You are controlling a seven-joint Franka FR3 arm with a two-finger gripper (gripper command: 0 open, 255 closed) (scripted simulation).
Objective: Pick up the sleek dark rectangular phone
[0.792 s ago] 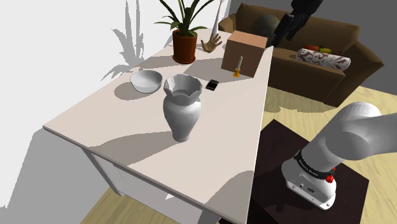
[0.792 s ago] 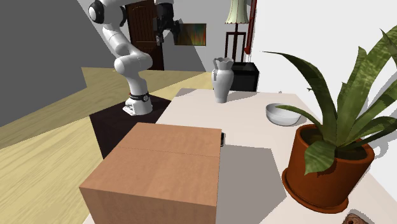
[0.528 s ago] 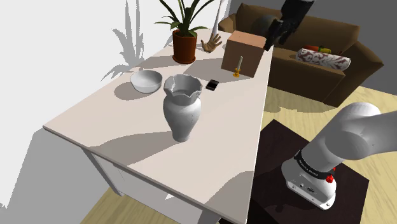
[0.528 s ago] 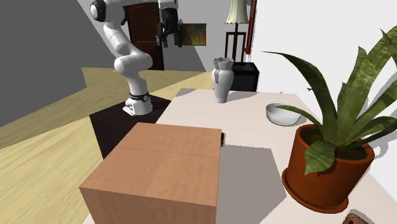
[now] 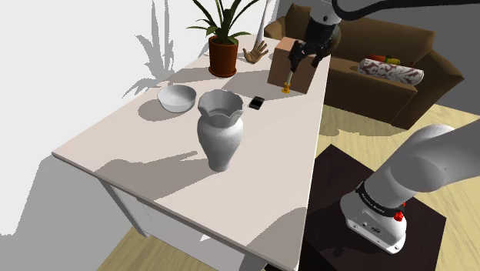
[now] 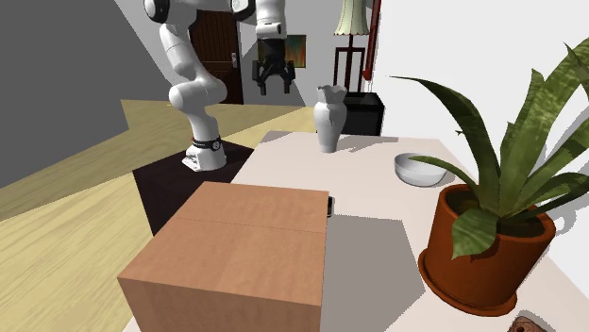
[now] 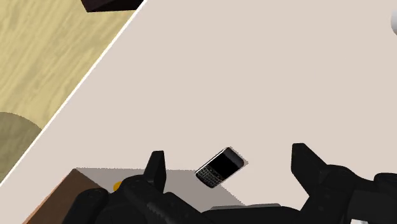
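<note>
The phone [image 5: 257,102] is a small black rectangle with a keypad, lying flat on the pale table [image 5: 154,146] between the vase and the cardboard box. In the wrist view the phone [image 7: 220,167] lies on the table far beneath my gripper [image 7: 228,151], in the gap between the two spread fingers. My gripper [image 5: 298,60] hangs open in the air in front of the box, well above the tabletop and empty. In the second exterior view the gripper [image 6: 270,83] is high over the table's far end.
A brown cardboard box [image 5: 295,65] and a small orange candle holder [image 5: 287,86] stand close to the phone. A grey-white vase [image 5: 221,129], a white bowl [image 5: 177,98], a potted plant [image 5: 223,46] and a hand figure [image 5: 256,52] share the table. A brown sofa [image 5: 400,69] lies beyond.
The arm has swung from over the sofa toward the table and come lower; the gripper now hangs by the box, above the phone. Nothing on the table moved.
</note>
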